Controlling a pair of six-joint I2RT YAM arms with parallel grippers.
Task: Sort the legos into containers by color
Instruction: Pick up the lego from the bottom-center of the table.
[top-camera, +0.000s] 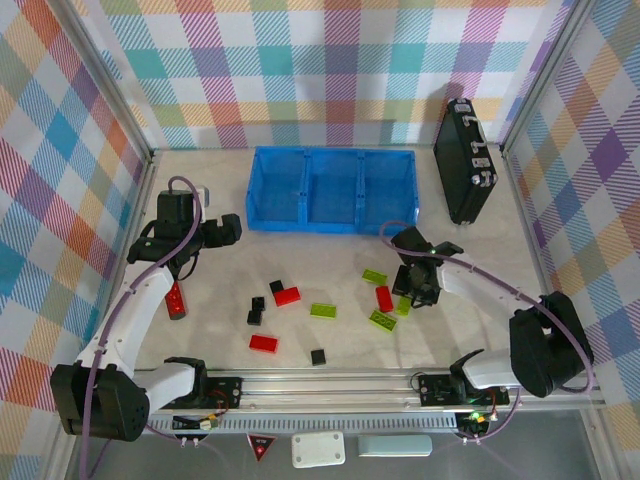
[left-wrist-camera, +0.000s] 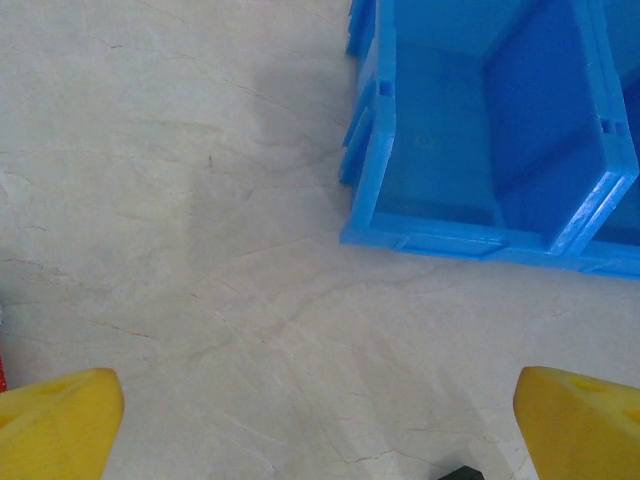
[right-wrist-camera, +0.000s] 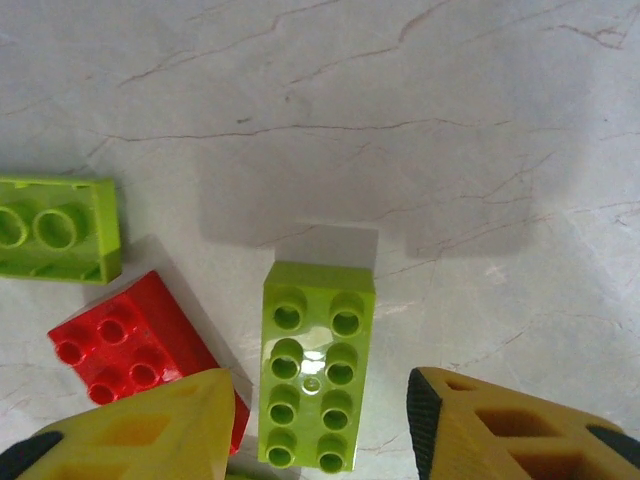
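Observation:
My right gripper (top-camera: 409, 298) (right-wrist-camera: 320, 405) straddles a lime-green lego (right-wrist-camera: 315, 365) lying flat on the table. Its jaws stand open: the left finger is close against the brick, and a gap remains on the right side. A red lego (right-wrist-camera: 125, 345) and another green lego (right-wrist-camera: 55, 228) lie just to the left. Further red (top-camera: 287, 296), green (top-camera: 322, 310) and black (top-camera: 253, 317) legos are scattered mid-table. The blue containers (top-camera: 305, 190) (left-wrist-camera: 450, 240) sit at the back. My left gripper (top-camera: 232, 228) (left-wrist-camera: 315, 420) hovers wide open over bare table, left of the containers.
A black case (top-camera: 466, 160) stands at the back right. A red can-like object lies by the left arm. Checked walls close in the table on three sides. A black lego (left-wrist-camera: 462, 472) peeks in at the bottom of the left wrist view.

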